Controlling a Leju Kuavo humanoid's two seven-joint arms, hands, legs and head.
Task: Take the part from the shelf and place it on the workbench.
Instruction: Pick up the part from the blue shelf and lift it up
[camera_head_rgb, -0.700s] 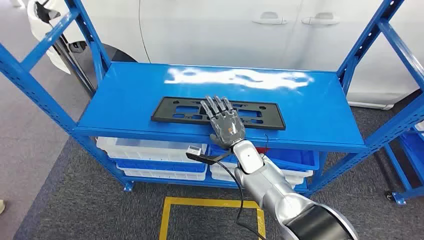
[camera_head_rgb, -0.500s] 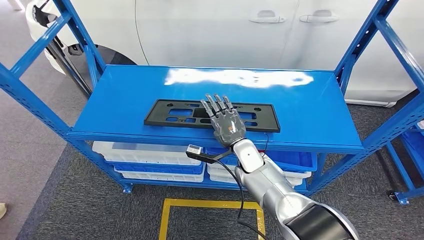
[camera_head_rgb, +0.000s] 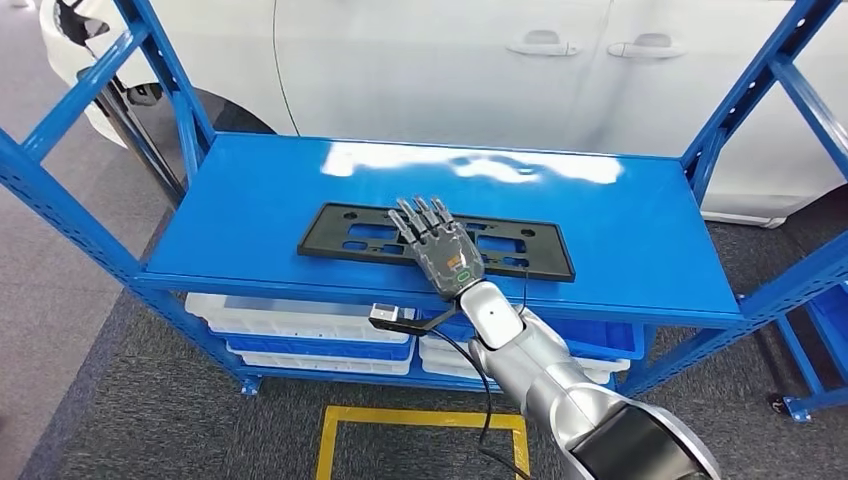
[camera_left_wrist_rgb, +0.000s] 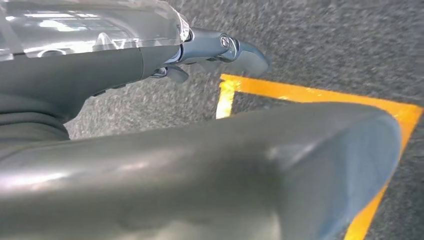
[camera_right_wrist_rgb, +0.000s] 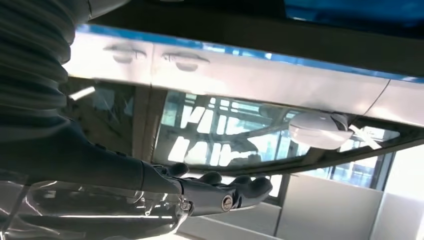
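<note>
A: Head view; blue shelf (camera_head_rgb: 250, 215), top deck; a flat black part (camera_head_rgb: 350, 232) lies along the front half of the deck, long side parallel to the front edge, nearer that edge than the back one; cut-outs through it show the blue underneath.

B: And the right hand (camera_head_rgb: 441, 248)?

A: Over the middle of the part, palm down, back of the hand up; fingers (camera_head_rgb: 420, 216) straight and a little apart, pointing toward the back edge; it grips nothing; whether the fingers touch the part or float just above it, I cannot tell. The silver arm (camera_head_rgb: 535, 370) comes up from below and crosses the front edge; a black cable (camera_head_rgb: 480, 385) hangs beside it.

B: Right wrist view?

A: The same hand (camera_right_wrist_rgb: 210, 192) seen from its side, fingers stretched out flat, nothing in them; behind it a white car (camera_right_wrist_rgb: 260, 80) with its door handles and a mirror.

B: Left hand?

A: Left wrist view, left hand (camera_left_wrist_rgb: 215, 47) hanging over grey carpet (camera_left_wrist_rgb: 325, 45); fingers lie straight and close, holding nothing; a yellow floor line (camera_left_wrist_rgb: 310, 95) runs beneath it.

B: Rest of the scene?

A: White and blue bins (camera_head_rgb: 300, 320) on the lower deck, under the front edge; the white car (camera_head_rgb: 450, 60) stands right behind the back edge; a yellow square (camera_head_rgb: 420, 440) marked on the carpet before the shelf; glare streaks the back of the deck.
</note>
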